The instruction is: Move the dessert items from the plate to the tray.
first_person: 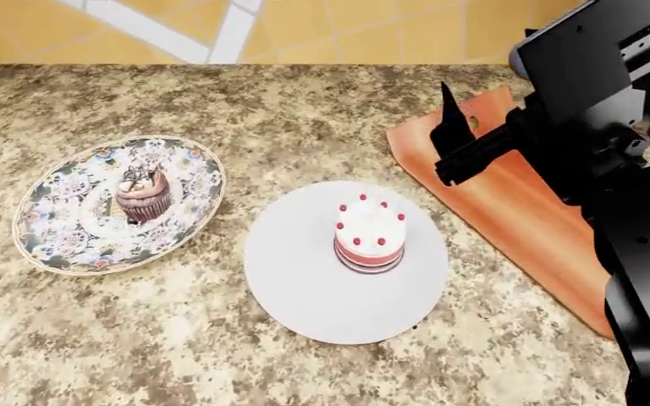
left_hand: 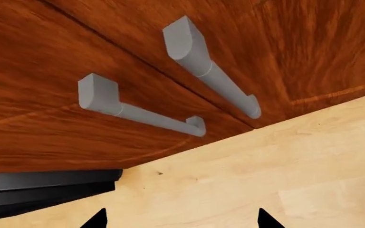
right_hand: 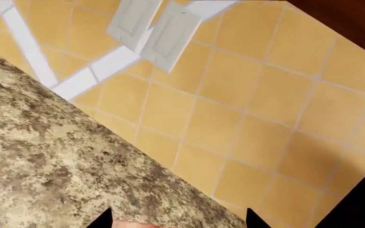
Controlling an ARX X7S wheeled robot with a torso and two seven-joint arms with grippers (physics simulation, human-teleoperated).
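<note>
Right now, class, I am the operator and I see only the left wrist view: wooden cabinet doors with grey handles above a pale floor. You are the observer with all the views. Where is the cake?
Observer: In the head view, the white-frosted cake stands on a plain white plate in the middle of the counter.
Operator: And the other dessert?
Observer: The chocolate cupcake sits on a patterned plate, to the left of the white one.
Operator: Where is the tray?
Observer: The wooden tray lies to the right of the white plate, with no dessert on the part that shows.
</note>
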